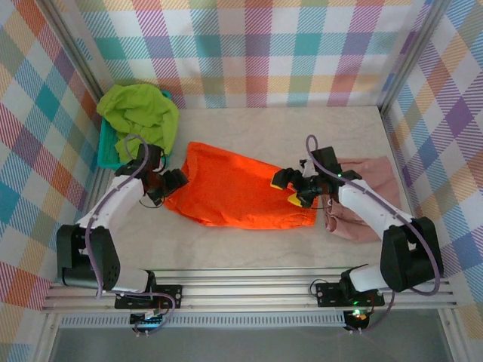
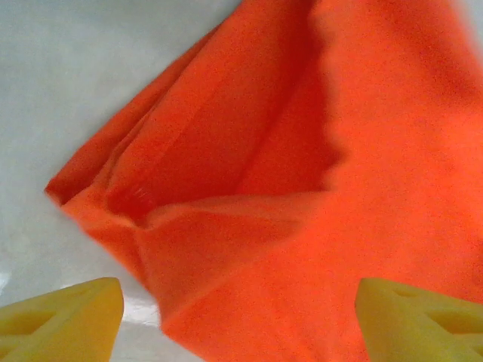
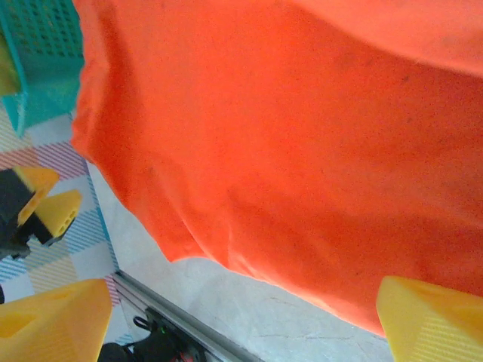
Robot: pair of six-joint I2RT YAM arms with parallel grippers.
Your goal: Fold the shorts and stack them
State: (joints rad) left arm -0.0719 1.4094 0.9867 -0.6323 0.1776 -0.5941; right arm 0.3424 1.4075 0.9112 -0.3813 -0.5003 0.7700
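Left gripper: jaws apart, gripping nothing — you'll find it at the left edge of the orange shorts.
Right gripper: jaws spread, empty, at their right edge.
Green shorts: heaped on the teal basket, back left.
Pink shorts: under the right arm — far right.

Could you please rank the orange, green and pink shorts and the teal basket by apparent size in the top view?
1. orange shorts
2. green shorts and pink shorts, too alike to rank
3. teal basket, mostly covered
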